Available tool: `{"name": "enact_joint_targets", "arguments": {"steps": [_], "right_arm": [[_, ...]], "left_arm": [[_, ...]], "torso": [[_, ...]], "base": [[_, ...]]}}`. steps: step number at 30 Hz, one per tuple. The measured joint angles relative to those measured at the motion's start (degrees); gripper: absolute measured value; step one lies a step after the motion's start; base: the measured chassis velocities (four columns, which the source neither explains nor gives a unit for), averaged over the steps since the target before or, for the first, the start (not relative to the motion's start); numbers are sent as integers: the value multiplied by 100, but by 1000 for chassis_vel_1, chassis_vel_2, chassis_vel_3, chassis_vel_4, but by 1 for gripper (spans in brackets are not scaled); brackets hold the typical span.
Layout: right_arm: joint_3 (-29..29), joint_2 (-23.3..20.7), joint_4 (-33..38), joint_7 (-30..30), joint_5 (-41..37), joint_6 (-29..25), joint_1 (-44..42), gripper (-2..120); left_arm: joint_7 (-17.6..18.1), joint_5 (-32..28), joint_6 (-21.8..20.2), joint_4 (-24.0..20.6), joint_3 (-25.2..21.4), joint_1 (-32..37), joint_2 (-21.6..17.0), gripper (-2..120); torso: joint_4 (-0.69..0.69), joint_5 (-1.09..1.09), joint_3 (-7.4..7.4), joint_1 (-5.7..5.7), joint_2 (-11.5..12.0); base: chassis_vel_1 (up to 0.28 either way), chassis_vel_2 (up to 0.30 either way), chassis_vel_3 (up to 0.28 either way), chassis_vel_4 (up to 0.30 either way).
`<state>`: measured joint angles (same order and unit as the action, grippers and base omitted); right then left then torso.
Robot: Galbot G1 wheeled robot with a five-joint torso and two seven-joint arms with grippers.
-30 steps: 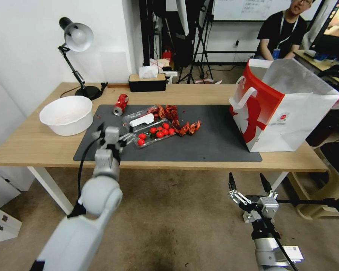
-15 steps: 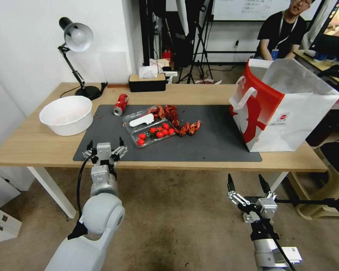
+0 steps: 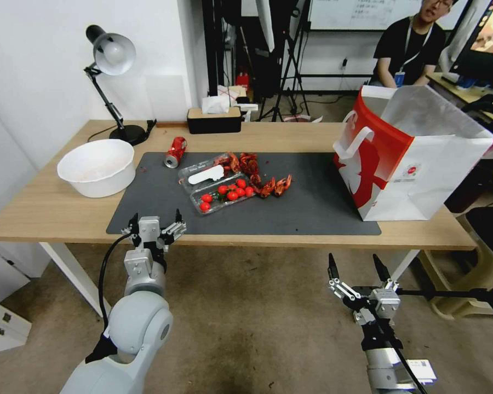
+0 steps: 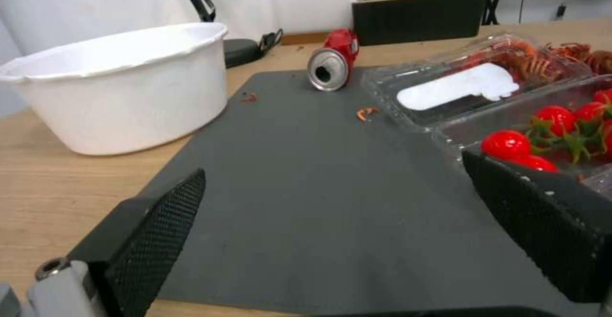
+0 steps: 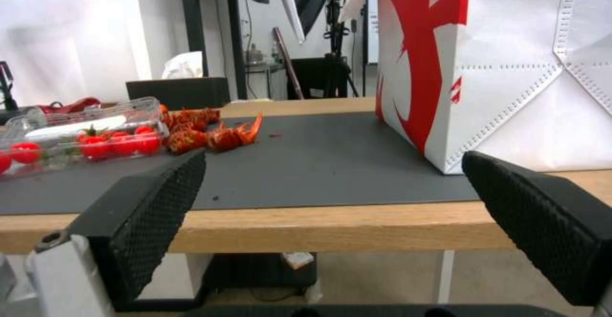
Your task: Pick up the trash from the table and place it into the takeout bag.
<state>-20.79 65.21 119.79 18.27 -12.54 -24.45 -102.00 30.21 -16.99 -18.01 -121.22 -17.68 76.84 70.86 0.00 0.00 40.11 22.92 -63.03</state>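
Note:
A red soda can [image 3: 175, 151] lies on its side at the back left of the dark grey mat [image 3: 312, 202] on the light-wood table [image 3: 49, 210]. The red-and-white takeout bag [image 3: 416, 158] stands open at the table's right end. My left gripper [image 3: 154, 220] is open at the table's front edge, with nothing between its fingers. In the left wrist view the can [image 4: 333, 61] lies far beyond my left gripper [image 4: 333, 169], its open end facing the camera. My right gripper [image 3: 355, 265] is open in front of the front edge, with the bag [image 5: 510, 68] ahead of it.
A large white bowl [image 3: 97, 166] stands left of the mat. A clear tray of red tomatoes [image 3: 224, 194] and red shell scraps [image 3: 268, 186] lie mid-mat. A desk lamp [image 3: 112, 60] and a tissue box [image 3: 213, 117] stand along the back edge.
My left gripper has drawn back from over the mat beside the tomato tray to the table's front edge and dropped lower. The right gripper has shifted slightly left.

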Motion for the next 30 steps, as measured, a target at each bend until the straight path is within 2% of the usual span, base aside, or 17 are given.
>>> {"name": "enact_joint_targets", "arguments": {"steps": [14, 17, 18, 21, 28, 30], "right_arm": [[0, 31, -55, -1, 7, 4, 14, 100], [2, 53, -85, -1, 8, 6, 29, 100], [2, 53, -85, -1, 8, 6, 29, 100], [-2, 67, -138, 6, 8, 6, 57, 100], [-9, 73, -158, 11, 8, 6, 60, 100], [-14, 89, -165, 15, 9, 6, 61, 100]], "left_arm": [[23, -220, -20, 320, 128, -477, -153, 100], [-162, -432, 123, 777, 290, -1074, -331, 100], [-162, -432, 123, 777, 290, -1074, -331, 100], [-277, -693, 89, 1208, 560, -1973, -449, 100], [-304, -942, 8, 1498, 730, -2588, -487, 100], [-336, -1221, -62, 1869, 926, -3133, -507, 100]], "torso": [[0, 0, 0, 0, 0], [0, 0, 0, 0, 0], [0, 0, 0, 0, 0], [0, 0, 1, 0, 0], [-1, 0, 1, 0, 1], [-1, 0, 1, 0, 2]], "base": [[0, 0, 0, 0], [0, 0, 0, 0], [0, 0, 0, 0], [0, 0, 0, 0], [0, 0, 0, 0], [0, 0, 0, 0]]}}
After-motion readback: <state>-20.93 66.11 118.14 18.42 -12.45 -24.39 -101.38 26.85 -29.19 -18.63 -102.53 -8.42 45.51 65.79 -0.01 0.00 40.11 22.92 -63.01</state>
